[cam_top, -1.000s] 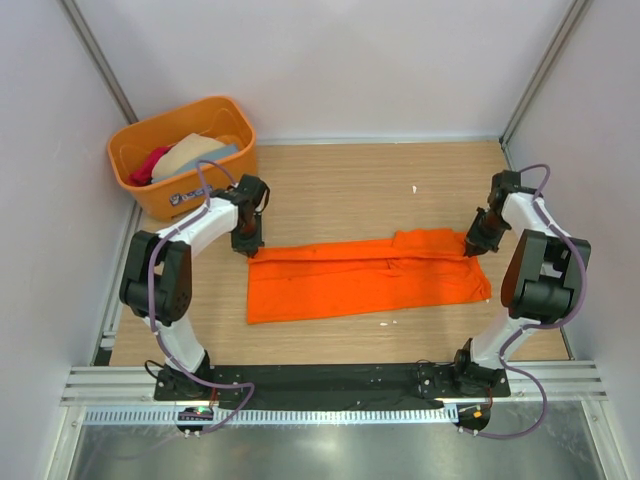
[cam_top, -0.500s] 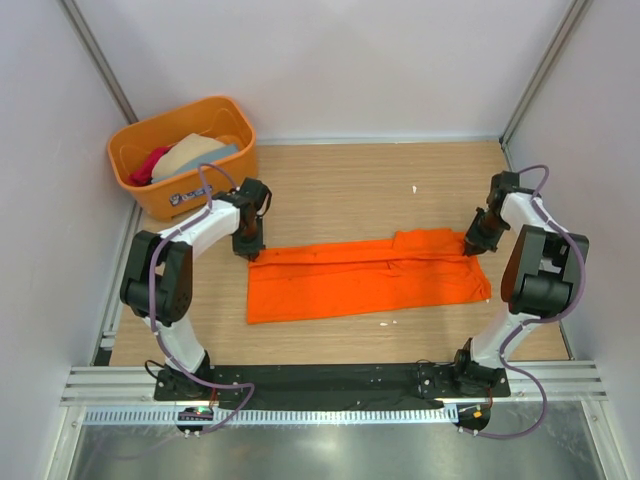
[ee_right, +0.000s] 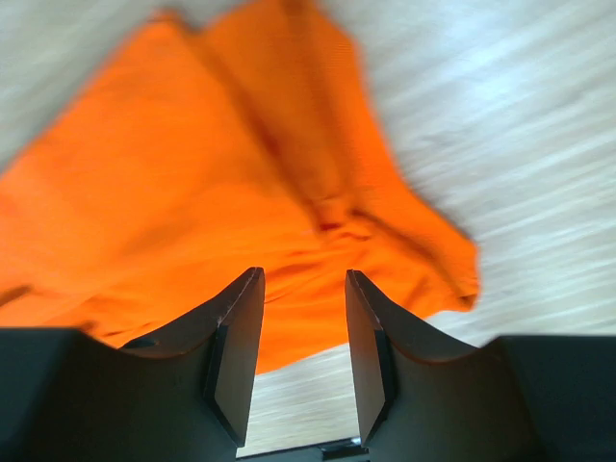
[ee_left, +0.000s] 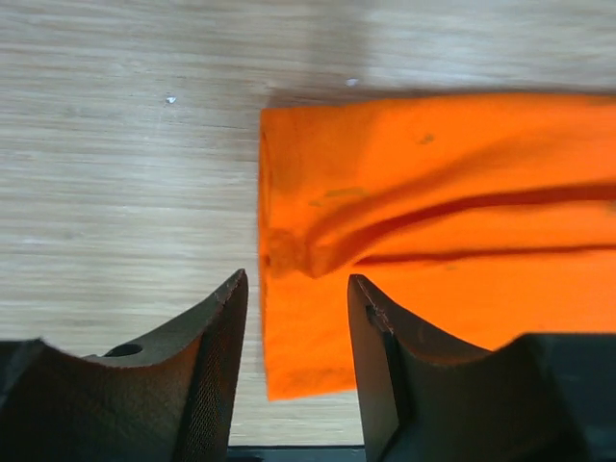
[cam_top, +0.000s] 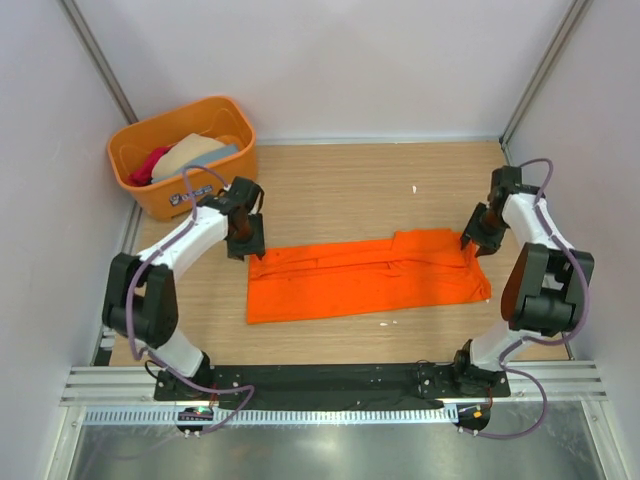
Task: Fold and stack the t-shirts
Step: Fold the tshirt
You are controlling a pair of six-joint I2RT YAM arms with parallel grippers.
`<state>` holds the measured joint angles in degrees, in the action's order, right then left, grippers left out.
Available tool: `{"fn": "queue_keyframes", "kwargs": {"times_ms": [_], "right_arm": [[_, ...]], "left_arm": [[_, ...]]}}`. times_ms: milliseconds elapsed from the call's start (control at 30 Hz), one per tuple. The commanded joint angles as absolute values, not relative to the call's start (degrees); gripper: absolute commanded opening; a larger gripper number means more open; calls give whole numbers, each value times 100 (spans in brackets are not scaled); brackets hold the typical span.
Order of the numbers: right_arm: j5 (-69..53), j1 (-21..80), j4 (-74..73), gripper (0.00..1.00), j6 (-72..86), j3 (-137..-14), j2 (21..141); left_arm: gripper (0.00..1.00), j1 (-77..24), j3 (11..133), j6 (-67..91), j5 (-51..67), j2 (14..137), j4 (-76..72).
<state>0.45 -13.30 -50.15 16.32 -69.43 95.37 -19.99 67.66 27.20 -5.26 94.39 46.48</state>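
Orange t-shirt (cam_top: pixel 365 275), folded lengthwise into a long band, lies flat across the middle of the table (cam_top: pixel 340 180); crimson, beige and grey-blue t-shirts (cam_top: pixel 190 152) sit heaped in the orange tub (cam_top: pixel 145 195) at the far left corner. My left jaws stand parted and empty just over the band's far left corner, and my right jaws, likewise parted and empty, hover over its far right corner.
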Motion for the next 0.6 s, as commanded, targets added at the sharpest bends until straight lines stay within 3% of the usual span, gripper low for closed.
{"fn": "queue_keyframes", "kwargs": {"times_ms": [0,133,200,300,567], "right_arm": [[-376,-705,-4854,46,1879,-7225,8991],[-1071,481,-4255,46,2398,-7356,9456],[-1351,973,-4079,45,2635,-7644,9937],[-1660,1352,-3982,42,2777,-8075,10535],[-1916,1960,-3788,31,3129,-8420,11250]], "left_arm": [[48,-2013,6847,3023,-212,8746,4650],[47,-2021,6908,3006,130,8814,4255],[39,-2030,7310,2875,307,9304,4341],[29,-2039,7532,2743,676,9902,4360],[21,-2083,7436,2777,809,10538,4201]]}}
